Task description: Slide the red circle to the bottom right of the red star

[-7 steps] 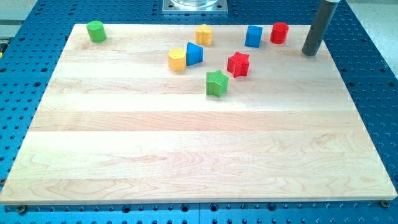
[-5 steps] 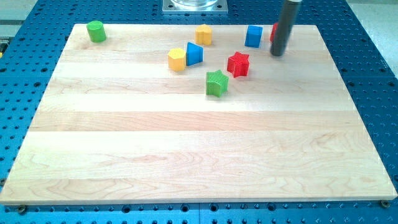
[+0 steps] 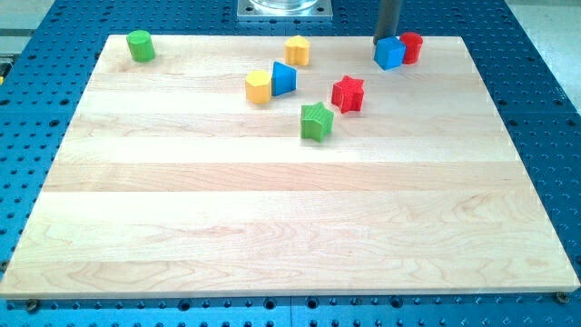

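The red circle point(image 3: 413, 47) stands near the board's top edge, right of centre. A blue square block point(image 3: 388, 54) sits against its left side, touching it or nearly so. The red star point(image 3: 348, 94) lies lower and to the left of both. My tip point(image 3: 385, 42) is at the top edge, just behind the blue square block's upper left; the block hides its very end. The tip is left of the red circle and apart from it.
A green star point(image 3: 317, 121) lies just below-left of the red star. A blue block point(image 3: 284, 78) and a yellow block point(image 3: 259, 87) sit together further left. Another yellow block point(image 3: 297, 50) is near the top, and a green circle point(image 3: 139, 45) at the top left.
My tip has moved left from the right of the red circle to behind the blue square block. The blue square block has shifted right, up against the red circle.
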Tool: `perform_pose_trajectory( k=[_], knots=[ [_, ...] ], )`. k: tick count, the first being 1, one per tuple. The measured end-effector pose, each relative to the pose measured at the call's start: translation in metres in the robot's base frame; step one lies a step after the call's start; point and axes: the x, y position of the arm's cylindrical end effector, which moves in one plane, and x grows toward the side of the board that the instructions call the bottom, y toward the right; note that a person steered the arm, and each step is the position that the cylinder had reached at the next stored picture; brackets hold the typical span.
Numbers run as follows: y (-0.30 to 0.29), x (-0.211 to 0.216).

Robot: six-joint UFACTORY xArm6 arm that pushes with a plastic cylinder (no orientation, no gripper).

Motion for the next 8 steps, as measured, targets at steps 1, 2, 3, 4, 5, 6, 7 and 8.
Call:
perform_pose_trajectory(
  k=[1, 2, 3, 4, 5, 6, 7, 8],
  knots=[
    [0.02, -0.002],
    [0.032, 0.006],
    [0.025, 0.032],
    [0.001, 0.077],
    [0.014, 0.07],
    [0.062, 0.055],
    [0.033, 0.101],
    [-0.01, 0.14]
  ],
)
